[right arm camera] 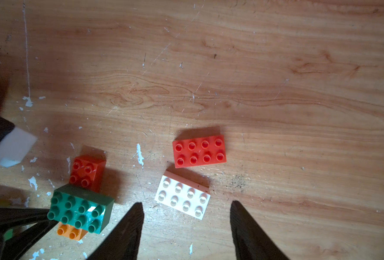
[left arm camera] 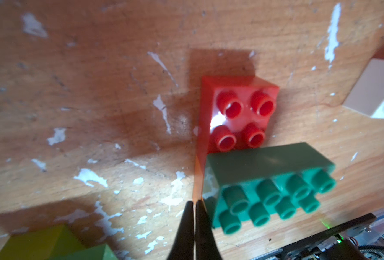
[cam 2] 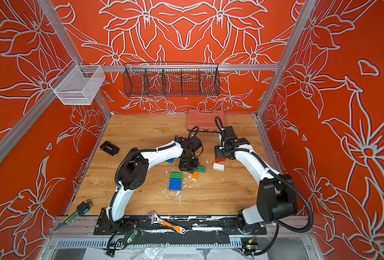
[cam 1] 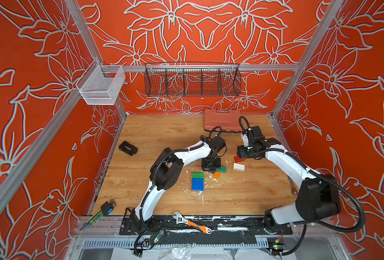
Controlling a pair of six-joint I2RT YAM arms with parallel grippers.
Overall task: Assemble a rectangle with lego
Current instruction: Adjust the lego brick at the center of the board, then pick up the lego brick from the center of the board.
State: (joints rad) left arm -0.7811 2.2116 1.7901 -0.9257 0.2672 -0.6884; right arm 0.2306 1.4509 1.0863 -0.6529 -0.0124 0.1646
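A green brick (cam 1: 197, 175) joined to a blue one (cam 1: 197, 184) lies mid-table. My left gripper (left arm camera: 194, 202) is shut, its tips against the side of an orange brick (right arm camera: 70, 231) that lies under a dark green brick (left arm camera: 272, 186) (right arm camera: 80, 209). A red 2x2 brick (left arm camera: 240, 114) sits beside those. My right gripper (right arm camera: 186, 202) stands open and holds nothing, above a white brick (right arm camera: 183, 197) (cam 1: 238, 166), with a red 2x4 brick (right arm camera: 199, 151) just beyond it. In both top views the right gripper (cam 1: 241, 155) (cam 2: 219, 155) covers part of that red brick (cam 2: 220, 160).
A salmon tool case (cam 1: 222, 120) lies at the back of the table, a black block (cam 1: 128, 148) at the left. A wrench (cam 1: 191, 222) and hex keys (cam 1: 103, 211) rest by the front rail. A black wire basket (cam 1: 192, 82) hangs on the back wall.
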